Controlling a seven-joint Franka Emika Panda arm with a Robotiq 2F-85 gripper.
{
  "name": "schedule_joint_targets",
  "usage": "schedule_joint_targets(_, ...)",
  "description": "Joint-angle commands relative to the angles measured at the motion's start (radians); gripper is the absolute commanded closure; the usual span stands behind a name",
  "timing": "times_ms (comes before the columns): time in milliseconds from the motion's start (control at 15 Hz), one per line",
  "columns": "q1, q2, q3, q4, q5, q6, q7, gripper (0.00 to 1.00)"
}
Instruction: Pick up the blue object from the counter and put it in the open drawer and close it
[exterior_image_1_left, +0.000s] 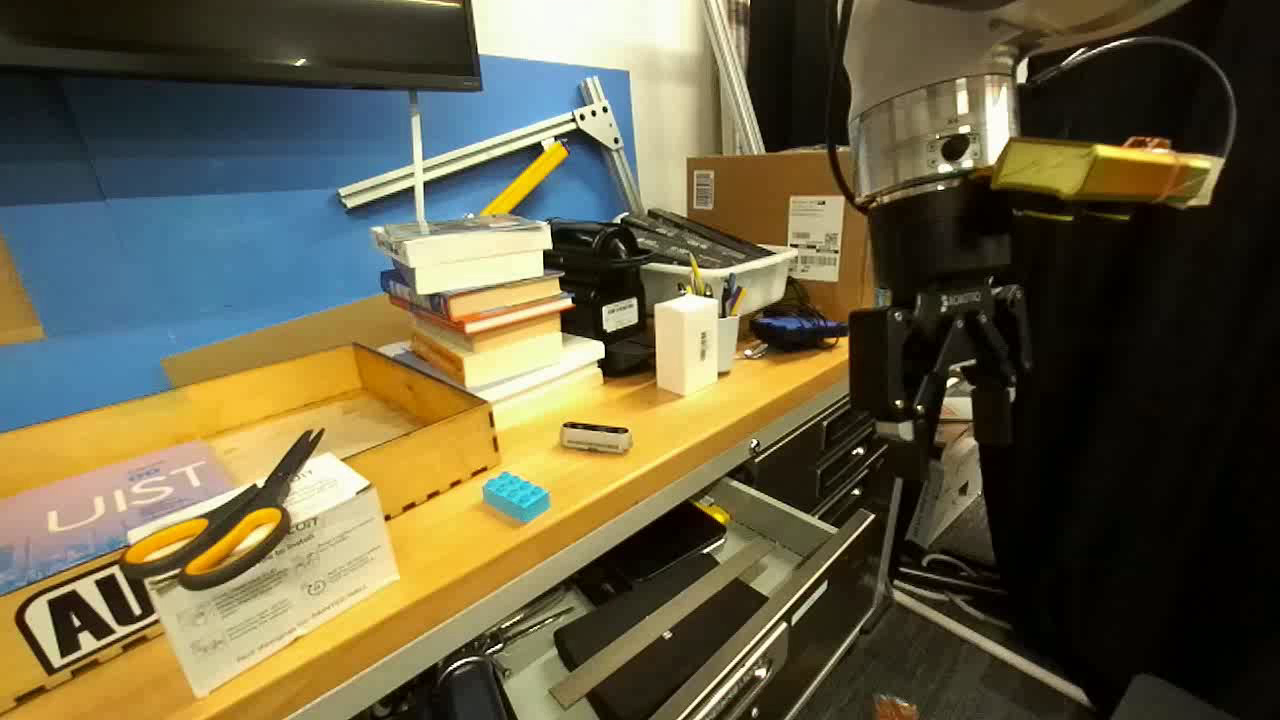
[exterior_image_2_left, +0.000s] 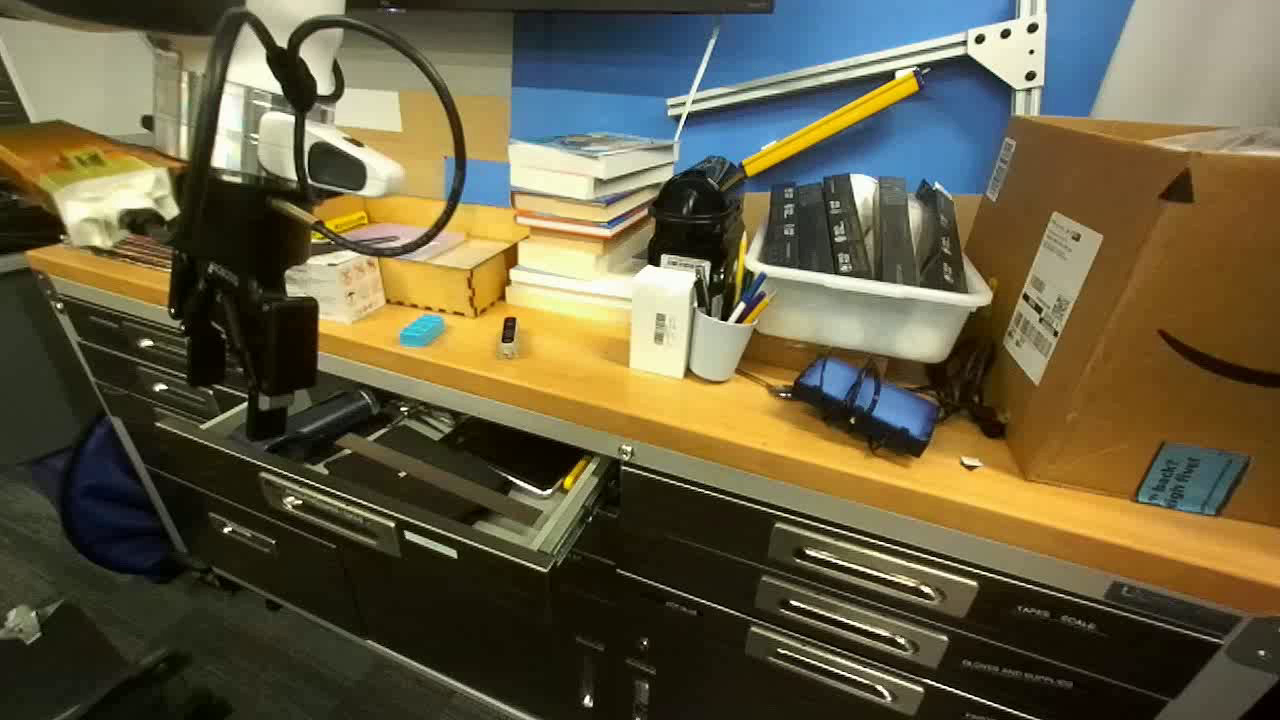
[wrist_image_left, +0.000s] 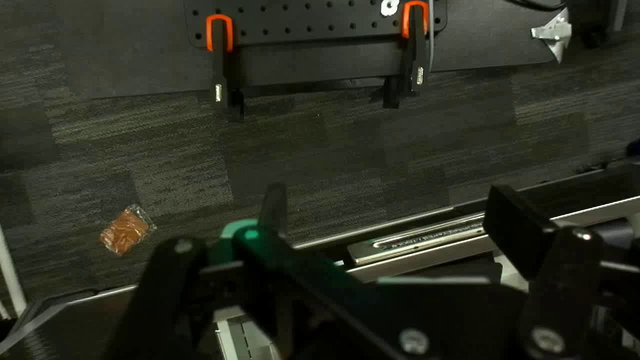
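Blue block (exterior_image_1_left: 516, 497) lies flat on the desk (exterior_image_1_left: 680, 430), near its front edge, studs up, between a white carton (exterior_image_1_left: 290, 590) bearing scissors (exterior_image_1_left: 270, 495) and a small dark-topped item (exterior_image_1_left: 596, 437); touching neither, so likely room enough for a grasp from above. Fingers (wrist_image_left: 517, 227) well apart, nothing held, hanging beyond the desk's edge and well away from the block; presumably spread ready for the pick-up, not yet begun. Drawer (exterior_image_2_left: 475, 552) pulled out below that edge, evidently so the block can go in before a push shut. Inside, a flat strip (exterior_image_2_left: 440, 478) lies across a dark case (exterior_image_1_left: 690, 640); were the block to land on top and stand proud, closing might snag. Lodging it low, beside the case, looks the safer placing, at a guess.
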Motion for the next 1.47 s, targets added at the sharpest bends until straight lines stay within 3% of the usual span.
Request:
schedule_joint_targets(0, -0.005, 0.000, 0.004, 0.002, 0.002, -0.001, -0.002, 0.00)
schedule_joint_targets(867, -0.005, 0.000, 0.004, 0.002, 0.002, -0.001, -0.002, 0.00)
schedule_joint_targets(1067, 0.003, 0.054, 0.038, 0.042, 0.013, 0.112, 0.060, 0.00)
schedule_joint_targets(1400, 0.063, 0.287, 0.140, 0.177, 0.019, 0.353, 0.134, 0.00)
